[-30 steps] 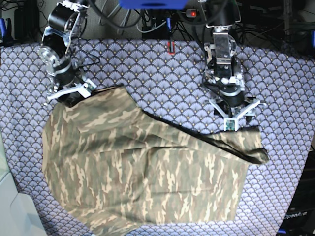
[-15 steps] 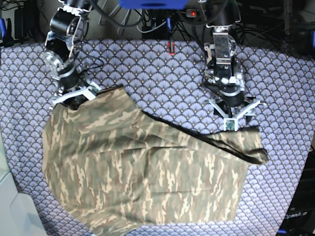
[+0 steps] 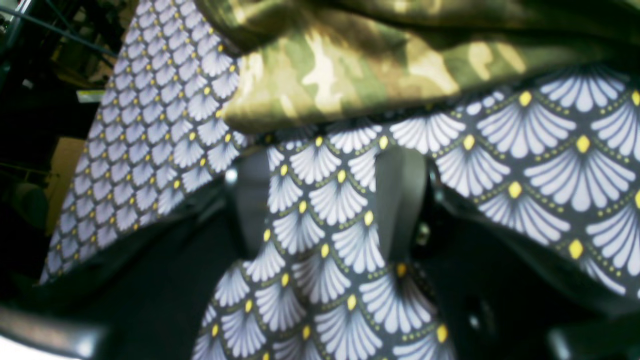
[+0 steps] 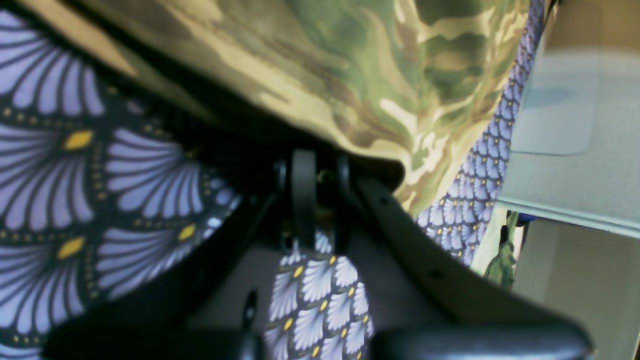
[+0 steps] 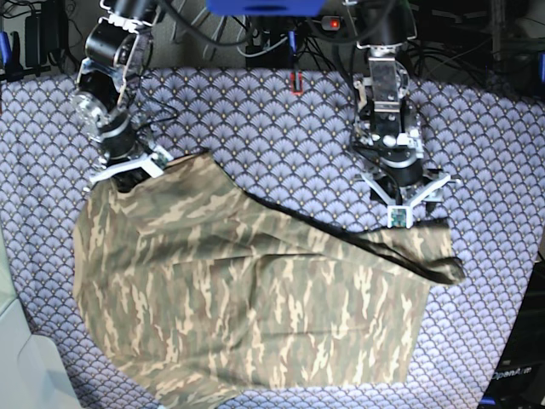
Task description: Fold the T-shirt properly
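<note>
The right gripper (image 4: 320, 200) is now clenching its jaws on the T-shirt (image 5: 255, 298) corner, having just closed, while the left gripper (image 3: 330, 195) is waiting released.

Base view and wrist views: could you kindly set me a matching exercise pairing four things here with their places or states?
1. camouflage-print cloth T-shirt
2. purple-grey fan-patterned tablecloth
3. left gripper
4. right gripper

A. jaws close together at a shirt corner
B. spread under everything
C. jaws apart over bare cloth
D. lying with one diagonal fold

Pairs: 1-D, 2-B, 3-C, 4-A
</note>
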